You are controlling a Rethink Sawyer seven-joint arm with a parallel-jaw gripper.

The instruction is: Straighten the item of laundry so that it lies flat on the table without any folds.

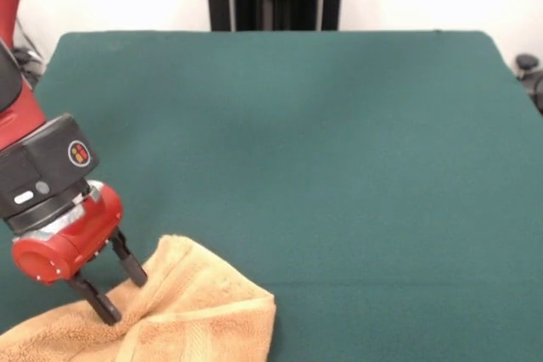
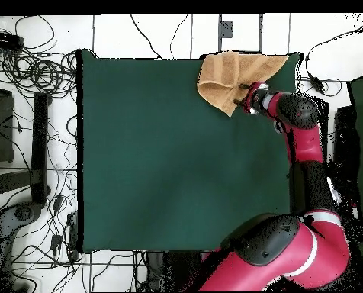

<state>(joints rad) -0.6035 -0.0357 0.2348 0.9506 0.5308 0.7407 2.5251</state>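
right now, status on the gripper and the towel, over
Gripper open, fingertips on the cloth, no grasp. Golden-tan terry-cloth towel bunched and folded at the edge of the dark teal-green felt table, not flat. Nothing in the way.

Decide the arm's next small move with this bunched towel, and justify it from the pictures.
Probably close the pincer on the ridge and draw it toward open table. The towel lies folded and bunched in a corner, and the open pincer straddles a raised fold.
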